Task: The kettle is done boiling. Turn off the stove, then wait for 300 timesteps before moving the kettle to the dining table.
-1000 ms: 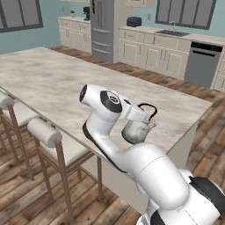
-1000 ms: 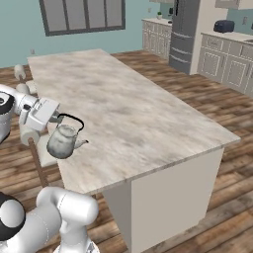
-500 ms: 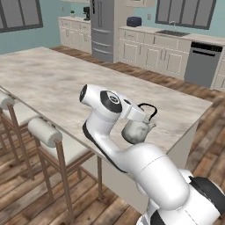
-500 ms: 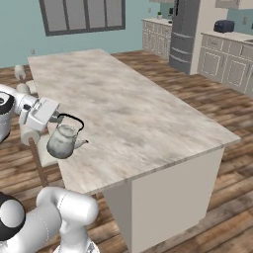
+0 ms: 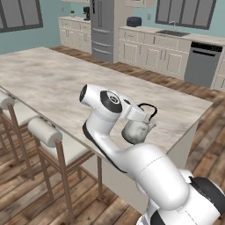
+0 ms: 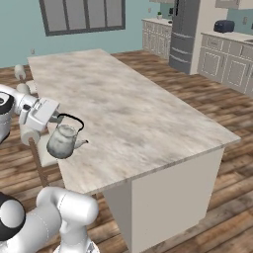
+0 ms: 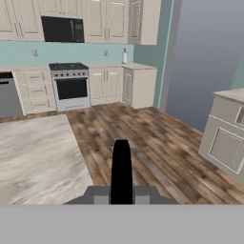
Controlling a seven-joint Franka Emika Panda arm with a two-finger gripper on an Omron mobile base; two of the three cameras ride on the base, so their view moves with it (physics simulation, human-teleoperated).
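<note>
Wooden flooring surrounds the long marbled dining table (image 6: 148, 113), whose surface fills the middle of both base views. Closed on the thin black handle, the fingers (image 6: 58, 118) hold the small silver kettle (image 6: 63, 141) hanging upright just above the surface's near edge, spout toward the far side. Cushioned stools (image 5: 48, 136) stand beside it. Across the room, the stove (image 7: 71, 83) sits under a black microwave (image 7: 62, 29).
</note>
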